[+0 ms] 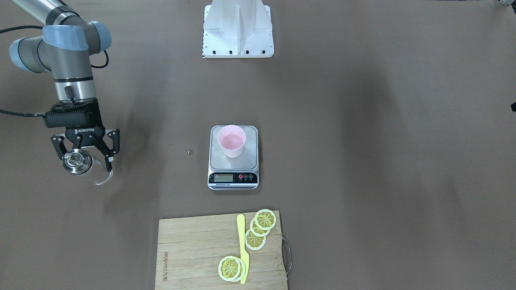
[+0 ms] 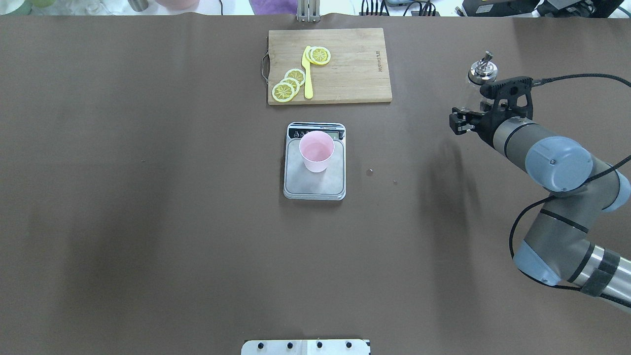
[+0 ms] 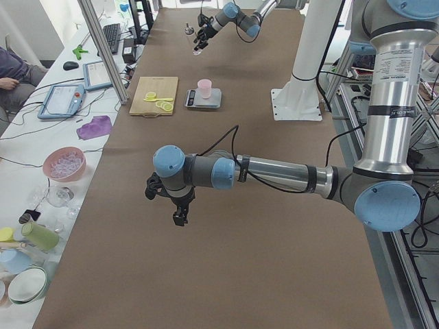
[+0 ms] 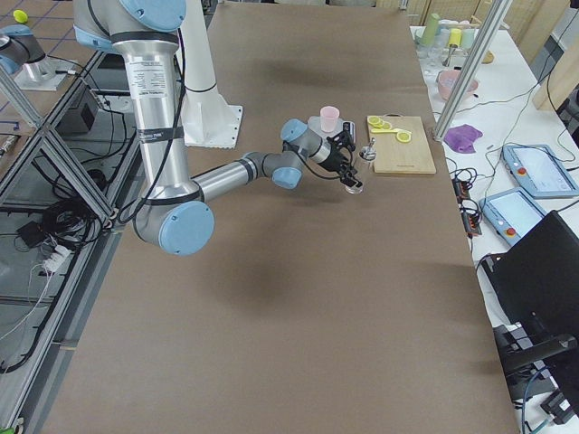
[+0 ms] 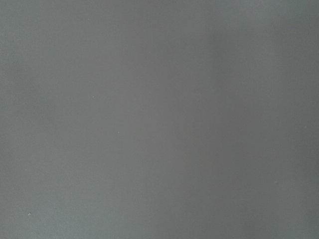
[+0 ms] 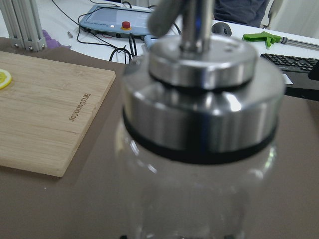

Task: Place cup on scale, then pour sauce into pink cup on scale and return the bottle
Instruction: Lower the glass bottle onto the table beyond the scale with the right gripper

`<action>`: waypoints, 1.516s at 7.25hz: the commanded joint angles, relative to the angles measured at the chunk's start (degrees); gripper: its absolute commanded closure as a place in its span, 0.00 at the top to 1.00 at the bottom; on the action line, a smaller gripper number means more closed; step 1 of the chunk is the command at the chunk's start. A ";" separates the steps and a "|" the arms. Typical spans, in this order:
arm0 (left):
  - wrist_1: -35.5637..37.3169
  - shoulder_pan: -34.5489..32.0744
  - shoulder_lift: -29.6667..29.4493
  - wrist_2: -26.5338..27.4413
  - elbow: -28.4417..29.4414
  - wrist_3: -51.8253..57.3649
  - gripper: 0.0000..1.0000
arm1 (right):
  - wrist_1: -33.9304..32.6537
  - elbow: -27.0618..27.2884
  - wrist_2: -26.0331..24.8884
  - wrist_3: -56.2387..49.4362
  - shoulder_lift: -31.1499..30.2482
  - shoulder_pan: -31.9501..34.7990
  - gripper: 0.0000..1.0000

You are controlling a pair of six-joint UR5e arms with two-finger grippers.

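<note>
The pale pink cup (image 1: 231, 141) stands upright on the steel platform of the scale (image 1: 250, 161) at the table's middle; it also shows in the overhead view (image 2: 316, 150). The clear glass bottle (image 1: 76, 161) with its silver pour-spout cap is held tilted above the table, far to the robot's right (image 2: 482, 69). My right gripper (image 1: 85, 160) is closed on the bottle, holding it. The right wrist view is filled by the bottle's cap (image 6: 199, 99). My left gripper (image 3: 180, 218) hangs over bare table far from the scale; it is open.
A wooden cutting board (image 1: 193, 249) with lemon slices (image 1: 265, 219) and a yellow knife (image 1: 242, 245) lies beyond the scale on the operators' side. Two small droplets (image 1: 190, 152) sit on the brown table between bottle and scale. The white robot base (image 1: 238, 28) is at the near edge.
</note>
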 commanded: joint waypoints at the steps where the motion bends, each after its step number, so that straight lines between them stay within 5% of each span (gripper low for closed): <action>1: -0.01 0.09 -0.07 0.00 -0.01 0.07 0.99 | 10.90 -7.17 -1.20 0.03 -0.27 0.74 0.00; 6: -1.05 0.09 0.01 0.00 -0.09 0.16 0.99 | 20.51 -10.36 -3.84 1.88 -5.09 0.74 0.00; 11: -1.68 0.09 -0.07 0.00 -0.09 -0.02 0.99 | 20.52 -12.47 -7.01 4.24 -5.19 0.56 0.00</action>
